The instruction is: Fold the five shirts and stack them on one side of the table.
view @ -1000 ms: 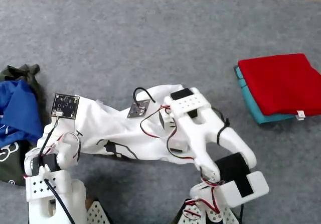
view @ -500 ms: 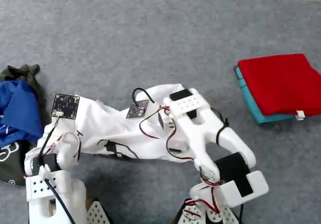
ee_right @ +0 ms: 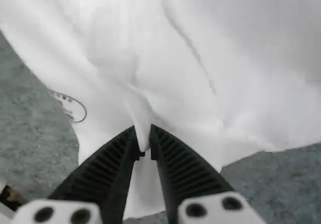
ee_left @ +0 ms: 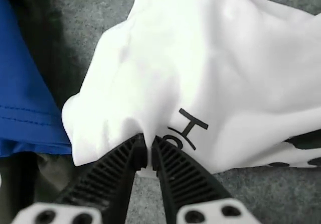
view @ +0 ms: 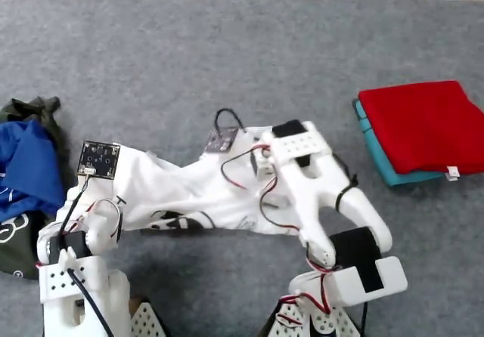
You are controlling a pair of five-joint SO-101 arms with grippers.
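Observation:
A white shirt (view: pixel 189 193) with black print lies stretched between the two arms at the table's front. My left gripper (ee_left: pixel 148 156) is shut on a pinch of the white shirt (ee_left: pixel 210 73) at its left end, beside the blue shirt (ee_left: pixel 22 98). My right gripper (ee_right: pixel 143 146) is shut on a fold of the white shirt (ee_right: pixel 200 43) near its right end. In the high view the left arm (view: pixel 83 239) stands at the front left and the right arm (view: pixel 318 186) covers the shirt's right part. A folded red shirt (view: pixel 423 125) rests on a folded teal one (view: pixel 378 159) at the right.
A heap of a blue shirt (view: pixel 26 163) and a dark green shirt (view: pixel 34 110) lies at the left edge. The grey felt table (view: pixel 227 57) stretches open behind the arms. Loose red and black cables (view: pixel 249 178) hang over the white shirt.
The right arm has shifted to the right and slightly back, pulling the white shirt's right end with it and drawing the cloth tauter. The left arm has kept still.

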